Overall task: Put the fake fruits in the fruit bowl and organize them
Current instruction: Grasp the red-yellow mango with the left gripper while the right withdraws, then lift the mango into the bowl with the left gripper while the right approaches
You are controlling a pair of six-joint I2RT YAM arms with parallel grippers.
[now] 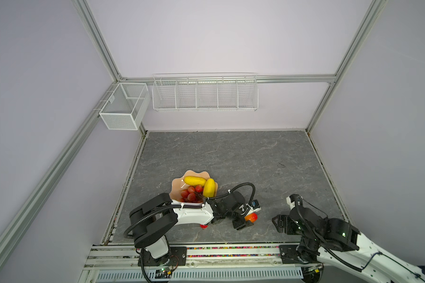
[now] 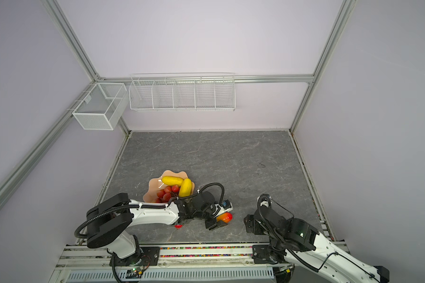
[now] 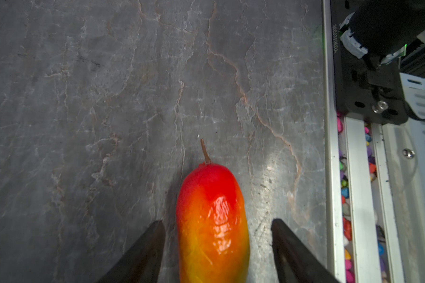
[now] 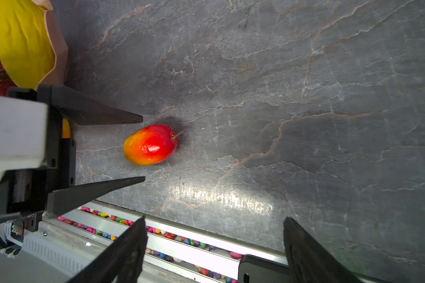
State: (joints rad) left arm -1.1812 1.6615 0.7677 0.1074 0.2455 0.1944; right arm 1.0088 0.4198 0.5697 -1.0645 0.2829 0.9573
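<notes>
Presently, left tool (image 3: 217, 221): released, jaws set apart on either side of the mango (image 4: 150, 145), a gap showing at each finger, nothing grasped.
mango: lies on its side on the worktop (image 1: 231, 156), toward the near edge, right of the bowl (image 1: 177, 186); its red stem end points right, away from the left tool.
right tool (image 4: 214, 218): released, fingers spread wide with nothing between them; it hangs over the near right of the worktop, right of the mango and not touching it.
bowl: sits on the worktop left of centre; the left arm (image 1: 194, 215) crosses over its near rim.
far yellow fruit (image 1: 195, 180): in the bowl, lying across its far side.
right yellow fruit (image 1: 209, 187): in the bowl, leaning at the right rim, its far end at the far yellow fruit's right end.
grapes (image 1: 191, 193): in the bowl's near part, just beside both yellow fruits.
red bit (image 1: 203, 226): peeks out from under the left arm's near edge; too little shows to tell what it is.
</notes>
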